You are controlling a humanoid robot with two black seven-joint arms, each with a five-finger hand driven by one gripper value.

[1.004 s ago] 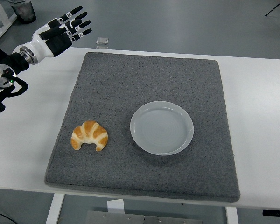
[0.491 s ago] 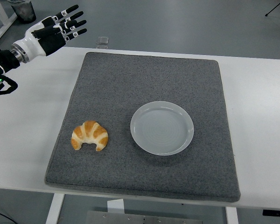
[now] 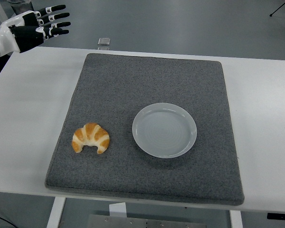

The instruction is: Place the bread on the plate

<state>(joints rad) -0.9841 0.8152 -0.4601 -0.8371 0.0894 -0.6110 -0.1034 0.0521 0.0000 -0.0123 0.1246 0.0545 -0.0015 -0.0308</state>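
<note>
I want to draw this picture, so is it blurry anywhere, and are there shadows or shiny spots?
In the head view everything looks sharp: the croissant, the plate and the grey mat. The light is soft and even, with only a faint shadow hugging the plate's near edge and a gentle sheen on its rim. The left hand, open at the top left corner, shows no obvious blur.

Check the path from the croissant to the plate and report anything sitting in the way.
Nothing visible blocks it. The croissant lies on the grey mat left of the empty plate, with only bare mat between them. The left hand hovers open at the far left corner.
</note>
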